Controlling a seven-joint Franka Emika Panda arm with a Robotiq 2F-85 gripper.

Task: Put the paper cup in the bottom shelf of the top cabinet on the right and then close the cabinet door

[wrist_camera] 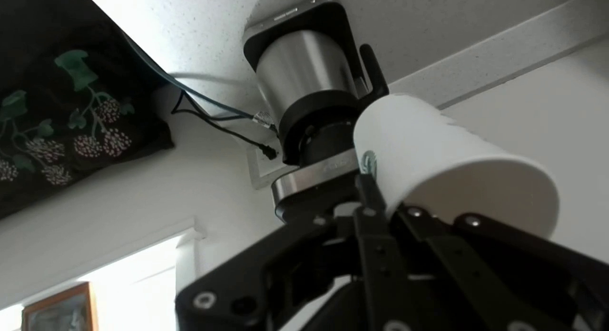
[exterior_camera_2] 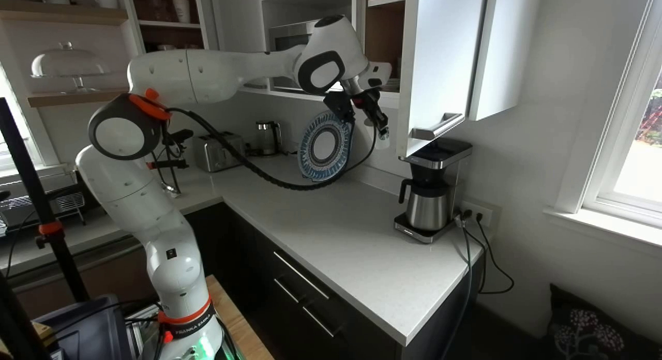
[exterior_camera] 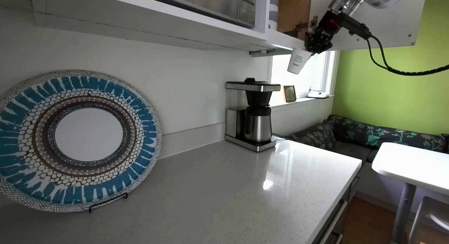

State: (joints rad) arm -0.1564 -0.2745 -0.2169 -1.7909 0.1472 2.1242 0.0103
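Observation:
The white paper cup (wrist_camera: 428, 136) hangs tilted from my gripper (wrist_camera: 387, 209), its open mouth toward the gripper. The gripper is shut on the cup's wall at the rim, one finger outside and the other at the mouth. In both exterior views, the cup (exterior_camera: 299, 61) (exterior_camera_2: 381, 140) and gripper (exterior_camera: 312, 51) (exterior_camera_2: 381, 128) are just below the underside of the top cabinet (exterior_camera: 293, 12) (exterior_camera_2: 385, 34). The cabinet door (exterior_camera: 382, 23) (exterior_camera_2: 445, 55) stands wide open beside the gripper. The bottom shelf's top surface is mostly hidden; dark items and white stacked containers (exterior_camera: 273, 12) stand inside.
A coffee maker (exterior_camera: 257, 114) (exterior_camera_2: 429, 189) stands on the counter (exterior_camera: 210, 188) below the cup. The door handle (exterior_camera_2: 439, 127) sticks out low on the door. A large patterned plate (exterior_camera: 80, 181) leans at the wall. A microwave (exterior_camera_2: 289, 36) sits in the neighbouring shelf.

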